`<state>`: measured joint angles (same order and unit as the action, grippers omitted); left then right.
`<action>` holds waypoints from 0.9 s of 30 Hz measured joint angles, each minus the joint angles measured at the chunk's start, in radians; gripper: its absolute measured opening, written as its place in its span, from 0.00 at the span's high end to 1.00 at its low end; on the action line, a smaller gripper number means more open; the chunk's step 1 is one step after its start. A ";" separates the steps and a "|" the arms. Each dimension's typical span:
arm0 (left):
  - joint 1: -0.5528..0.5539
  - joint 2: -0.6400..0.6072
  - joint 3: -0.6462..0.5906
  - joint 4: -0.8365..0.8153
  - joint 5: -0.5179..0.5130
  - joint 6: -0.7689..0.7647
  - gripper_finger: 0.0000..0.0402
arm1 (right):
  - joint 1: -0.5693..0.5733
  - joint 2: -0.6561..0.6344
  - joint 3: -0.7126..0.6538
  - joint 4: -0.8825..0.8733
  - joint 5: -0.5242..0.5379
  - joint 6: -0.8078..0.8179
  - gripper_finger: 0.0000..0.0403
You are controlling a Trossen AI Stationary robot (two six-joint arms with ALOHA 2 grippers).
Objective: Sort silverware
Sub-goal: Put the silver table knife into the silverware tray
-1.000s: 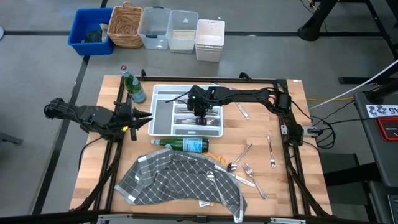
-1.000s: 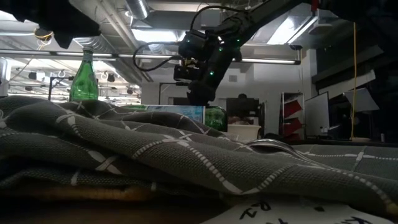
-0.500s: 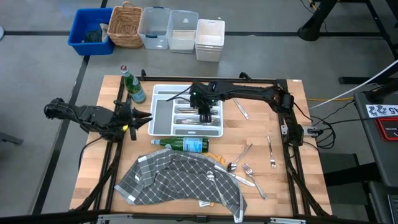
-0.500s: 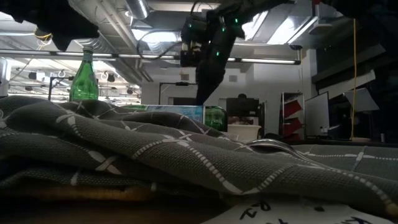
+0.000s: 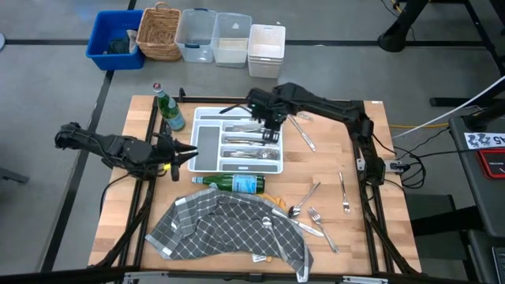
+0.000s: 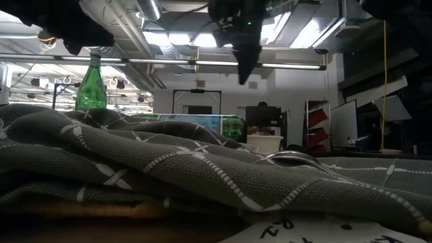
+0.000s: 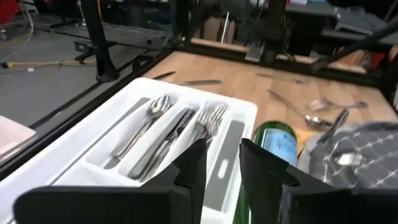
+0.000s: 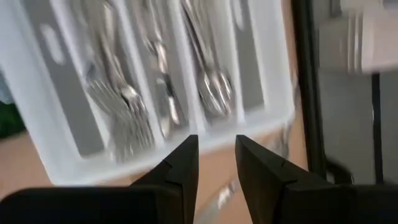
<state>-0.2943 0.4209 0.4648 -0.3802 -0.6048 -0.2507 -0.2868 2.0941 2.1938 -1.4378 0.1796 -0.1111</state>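
Many pieces of silverware [image 5: 251,147] already lie in the white tray [image 5: 207,150], forks with forks and spoons with spoons, while a few loose forks and spoons [image 5: 312,211] wait on the desk [image 5: 379,197] near the gray cloth [image 5: 225,229]. Right end effector [image 5: 272,120] hangs over the tray's right edge, fingers a little apart and holding nothing (likely free to fetch another). Left end effector [image 5: 183,153] waits beside the tray, also slightly open and empty.

A pale wooden bench [image 5: 229,252] in a black metal frame stands on a grey floor [image 5: 47,118]. Beyond its far edge, in a row on the floor, sit a blue bin [image 5: 113,38], a wicker basket [image 5: 159,33], two clear plastic tubs [image 5: 213,37] and a white container [image 5: 266,50]. Overhead, bright strip lights [image 6: 175,40] and exposed pipes cross the ceiling.
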 joint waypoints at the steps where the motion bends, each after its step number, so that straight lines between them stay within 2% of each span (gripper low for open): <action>1: 0.000 -0.005 0.000 -0.014 0.000 0.000 0.80 | -0.005 0.000 0.009 -0.035 0.005 0.009 0.73; 5: 0.000 -0.023 -0.003 -0.043 0.000 -0.001 0.83 | -0.045 0.000 0.019 -0.136 0.004 0.050 0.73; 9: 0.000 -0.062 -0.079 0.007 0.000 -0.007 0.87 | -0.096 0.000 0.009 -0.135 -0.007 0.082 0.73; 15: 0.000 -0.125 -0.233 0.190 0.003 0.006 0.92 | -0.157 0.001 0.001 -0.134 -0.022 0.115 0.73; 20: 0.000 -0.167 -0.346 0.380 0.041 0.093 0.94 | -0.201 0.001 -0.009 -0.133 -0.041 0.118 0.73; 24: 0.003 -0.198 -0.425 0.522 0.048 0.125 0.95 | -0.223 0.001 -0.053 -0.133 -0.041 0.118 0.73; 27: 0.021 -0.221 -0.455 0.562 0.050 0.145 0.95 | -0.228 0.001 -0.114 -0.133 -0.041 0.147 0.73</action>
<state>-0.2737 0.1994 0.0101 0.1817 -0.5552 -0.1054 -0.5148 2.0949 2.0802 -1.5711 0.1390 0.0357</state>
